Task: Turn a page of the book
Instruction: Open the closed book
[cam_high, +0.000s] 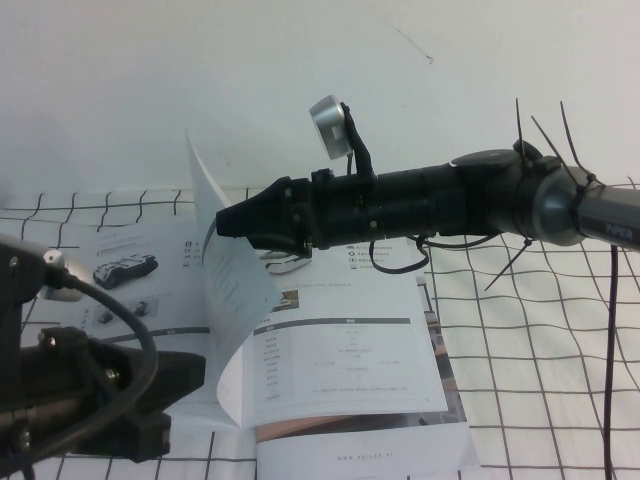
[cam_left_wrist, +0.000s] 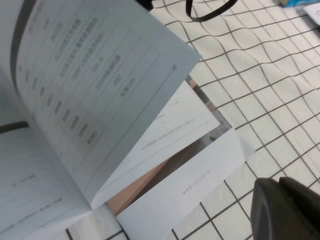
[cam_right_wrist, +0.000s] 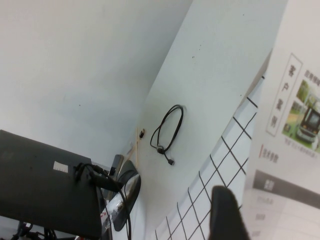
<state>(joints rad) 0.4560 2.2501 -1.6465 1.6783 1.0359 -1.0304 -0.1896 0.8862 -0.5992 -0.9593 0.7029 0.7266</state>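
The book (cam_high: 340, 350) lies open on the checked table; its left side (cam_high: 125, 270) shows a dark device photo. One page (cam_high: 232, 265) with a grey-headed table stands raised and curved over the spine. My right gripper (cam_high: 224, 222) reaches in from the right and is shut on this page's upper edge. In the right wrist view one dark finger (cam_right_wrist: 226, 212) lies against the page (cam_right_wrist: 292, 150). My left gripper (cam_high: 180, 385) is high above the table at the front left, shut and empty, beside the book. In the left wrist view its fingers (cam_left_wrist: 282, 210) hover over the cloth near the raised page (cam_left_wrist: 100, 75).
A plain white sheet with a brownish strip (cam_high: 370, 445) lies under the book's front right corner, also seen in the left wrist view (cam_left_wrist: 200, 175). The checked cloth (cam_high: 540, 350) stretches to the right. The right arm (cam_high: 450, 205) spans the book, with cable ties sticking up.
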